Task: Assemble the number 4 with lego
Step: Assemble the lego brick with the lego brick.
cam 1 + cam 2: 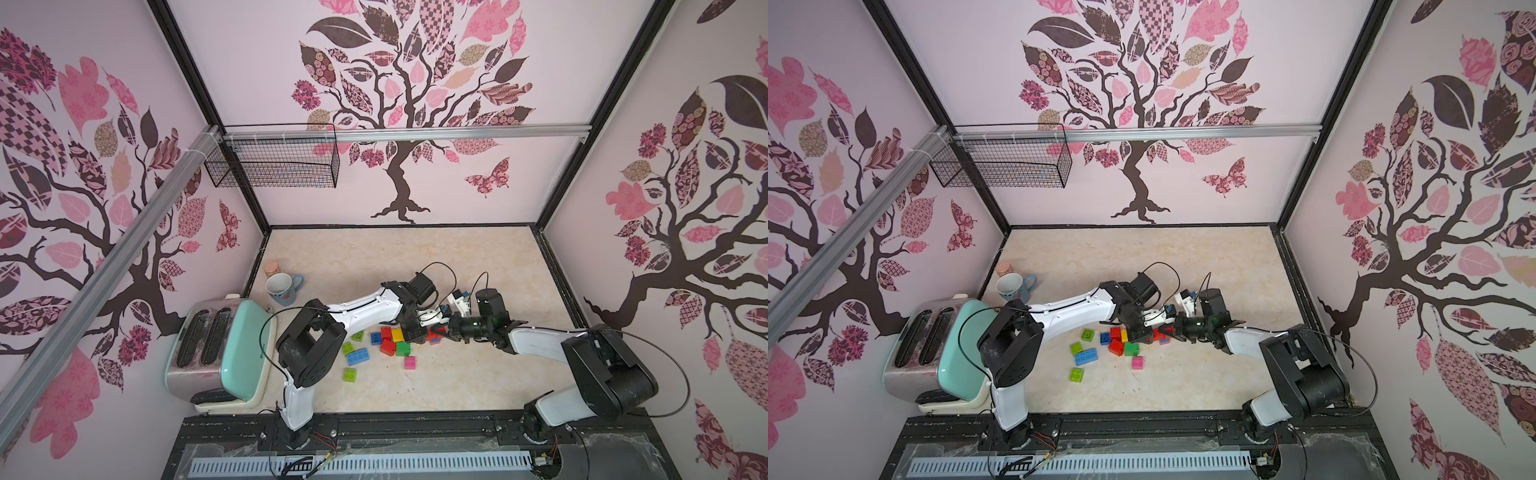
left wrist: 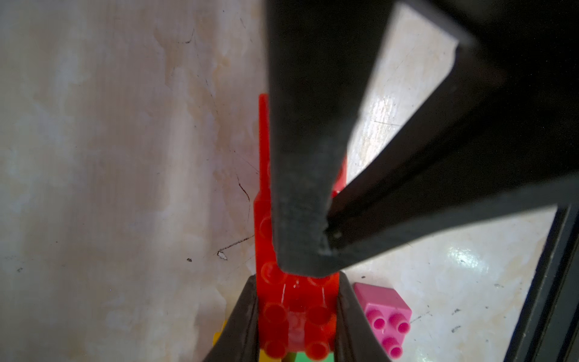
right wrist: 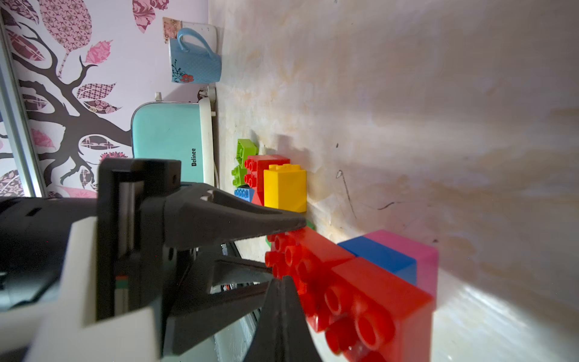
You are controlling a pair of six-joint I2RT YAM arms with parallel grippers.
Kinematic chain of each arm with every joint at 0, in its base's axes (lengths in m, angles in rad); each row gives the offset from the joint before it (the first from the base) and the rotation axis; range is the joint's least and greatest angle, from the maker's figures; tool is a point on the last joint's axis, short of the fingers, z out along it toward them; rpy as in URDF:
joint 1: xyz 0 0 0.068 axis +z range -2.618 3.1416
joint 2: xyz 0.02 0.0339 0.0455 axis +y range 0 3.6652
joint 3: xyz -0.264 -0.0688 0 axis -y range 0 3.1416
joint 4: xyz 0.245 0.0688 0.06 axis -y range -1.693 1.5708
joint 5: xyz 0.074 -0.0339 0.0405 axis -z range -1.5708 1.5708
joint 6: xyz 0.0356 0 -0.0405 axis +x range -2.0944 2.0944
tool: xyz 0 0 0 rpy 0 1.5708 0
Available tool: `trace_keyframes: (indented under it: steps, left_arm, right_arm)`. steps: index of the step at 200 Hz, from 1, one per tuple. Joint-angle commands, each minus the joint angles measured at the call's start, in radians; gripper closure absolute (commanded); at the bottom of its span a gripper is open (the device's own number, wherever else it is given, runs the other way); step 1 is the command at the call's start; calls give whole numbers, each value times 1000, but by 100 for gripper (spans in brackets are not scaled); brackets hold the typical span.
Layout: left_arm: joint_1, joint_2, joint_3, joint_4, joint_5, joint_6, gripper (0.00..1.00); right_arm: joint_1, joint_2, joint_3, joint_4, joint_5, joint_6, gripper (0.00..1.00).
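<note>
At table's left, toaster, mug (blue), arms covering some lego

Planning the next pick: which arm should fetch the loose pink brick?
Probably right: the left gripper is clamped on the red bricks, while the right gripper is shut on nothing, near the loose pink brick.

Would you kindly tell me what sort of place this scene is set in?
Probably a robot test booth dressed as a home kitchen corner: a mint toaster and a blue mug stand on a marble-look tabletop, with tree-patterned wallpaper on three walls.
</note>
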Motion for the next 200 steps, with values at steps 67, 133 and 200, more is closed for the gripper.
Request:
trace_keyframes:
  steps: [67,133,200]
  left_arm:
    - [-12,39,27,-7,7,1,100]
    - [-14,40,49,-21,-31,-19,98]
    - [-29,1,43,-6,-102,-42,63]
  right_arm:
    - [6,82,54,-256,104,-57,100]
    - [-11,88,40,-369,241,-41,100]
    - [-30,82,8,-377,272,-18,100]
